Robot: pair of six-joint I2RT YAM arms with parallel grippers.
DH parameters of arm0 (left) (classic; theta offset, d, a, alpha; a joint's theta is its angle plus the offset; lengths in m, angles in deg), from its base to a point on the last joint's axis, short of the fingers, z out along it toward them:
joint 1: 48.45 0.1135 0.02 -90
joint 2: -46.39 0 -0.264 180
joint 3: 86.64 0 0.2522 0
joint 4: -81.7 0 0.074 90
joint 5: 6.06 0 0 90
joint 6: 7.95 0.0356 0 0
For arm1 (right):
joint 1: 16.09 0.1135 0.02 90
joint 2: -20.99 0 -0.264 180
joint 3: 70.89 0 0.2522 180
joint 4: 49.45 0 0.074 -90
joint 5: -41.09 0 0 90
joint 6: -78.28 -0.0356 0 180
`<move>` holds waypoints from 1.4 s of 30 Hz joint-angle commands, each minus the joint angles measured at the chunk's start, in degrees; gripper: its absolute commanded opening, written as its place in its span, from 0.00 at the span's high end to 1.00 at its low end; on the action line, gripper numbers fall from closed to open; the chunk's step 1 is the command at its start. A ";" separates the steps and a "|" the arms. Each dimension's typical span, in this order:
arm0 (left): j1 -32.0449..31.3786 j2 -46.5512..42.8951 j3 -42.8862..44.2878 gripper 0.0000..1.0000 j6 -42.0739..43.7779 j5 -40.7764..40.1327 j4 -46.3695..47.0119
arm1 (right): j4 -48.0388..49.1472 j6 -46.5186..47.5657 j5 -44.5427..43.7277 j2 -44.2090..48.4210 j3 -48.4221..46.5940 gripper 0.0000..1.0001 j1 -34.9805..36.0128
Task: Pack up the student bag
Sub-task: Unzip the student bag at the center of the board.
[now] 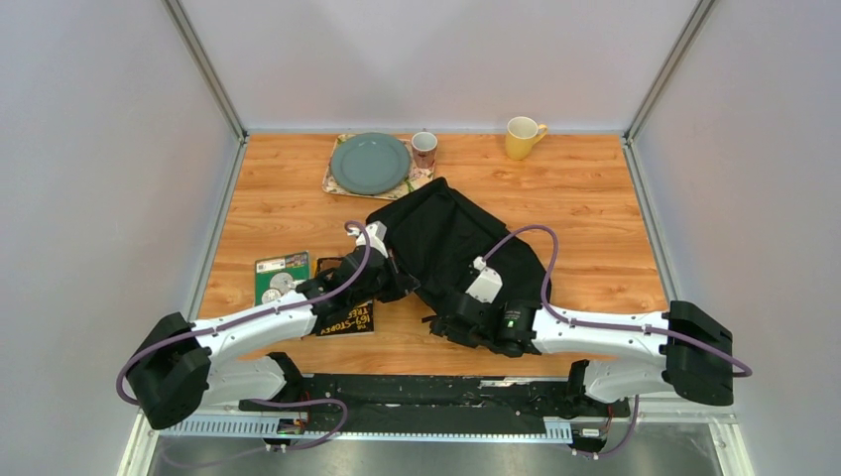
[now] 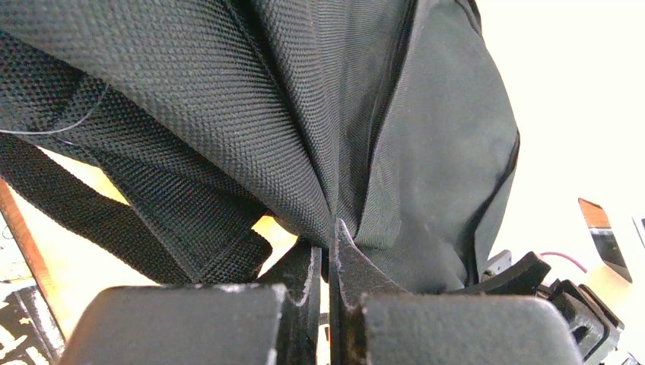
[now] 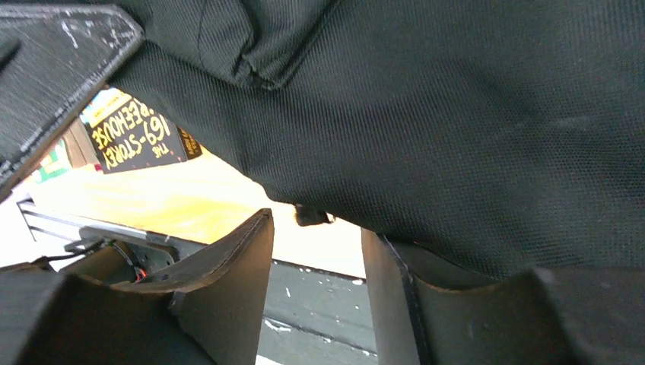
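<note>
A black book (image 3: 141,141) bears yellow lettering, upside down in the right wrist view: "THE", "169-STOREY" and a word ending in "EHOUSE", its start cut off; from above, the same cover reads "169-STOREY" and "TREE"; print on the green packet (image 1: 281,276) beside it is too small to read.

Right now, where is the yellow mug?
Top view: the yellow mug stands at the far edge of the table, right of centre, with the small cup to its left.
</note>
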 commanded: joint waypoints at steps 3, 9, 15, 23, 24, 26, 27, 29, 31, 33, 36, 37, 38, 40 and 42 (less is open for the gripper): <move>-0.31 -2.52 -0.24 1.00 -1.15 3.11 2.10 | 3.44 -4.27 -8.79 1.03 -1.29 0.48 0.34; -0.31 -2.87 -0.85 1.00 -2.73 3.46 2.46 | 3.19 -10.59 -14.59 1.83 1.00 0.56 2.36; -0.23 -3.66 -1.29 1.00 -2.82 3.37 2.72 | 0.99 -10.78 -16.53 0.34 0.04 0.76 2.37; -0.23 -3.66 -1.29 1.00 -2.56 2.93 2.90 | 0.11 -5.42 -16.27 0.86 -1.11 0.78 2.54; -0.23 -3.49 -1.29 1.00 -2.47 2.84 2.90 | -1.11 -5.33 -16.45 1.03 -1.20 0.78 2.63; -0.14 -3.48 -1.03 1.00 -2.21 2.76 2.72 | -1.48 -3.58 -16.36 1.91 -0.94 0.79 2.80; -0.22 -3.57 -0.94 1.00 -2.03 2.58 2.55 | -1.48 -3.39 -16.45 2.35 -0.67 0.80 2.72; -0.14 -3.66 -0.85 1.00 -1.94 2.40 2.46 | -0.69 -3.04 -16.45 3.31 0.64 0.88 2.80; -0.22 -3.66 -0.85 1.00 -1.94 2.23 2.37 | -0.16 -2.95 -16.54 3.76 1.09 0.93 2.80; -0.14 -3.57 -0.85 1.00 -1.94 2.14 2.37 | 0.45 -1.12 -15.92 4.37 1.35 0.98 2.89; -0.23 -3.48 -0.94 1.00 -1.85 1.88 2.19 | 0.98 0.81 -15.66 4.81 1.35 1.00 2.89; -0.14 -3.48 -0.94 1.00 -1.77 1.79 2.11 | 0.99 1.18 -15.57 4.90 1.35 0.99 2.89; -0.14 -3.48 -0.85 1.00 -1.42 1.70 2.02 | 1.16 2.05 -14.87 4.99 1.35 1.00 2.81; -0.05 -3.31 -0.50 1.00 -0.98 1.26 1.23 | 3.27 6.18 -13.82 6.04 1.61 1.00 2.89; 0.04 -3.22 0.11 1.00 0.07 0.39 0.27 | 3.53 8.02 -12.76 7.01 1.88 1.00 2.89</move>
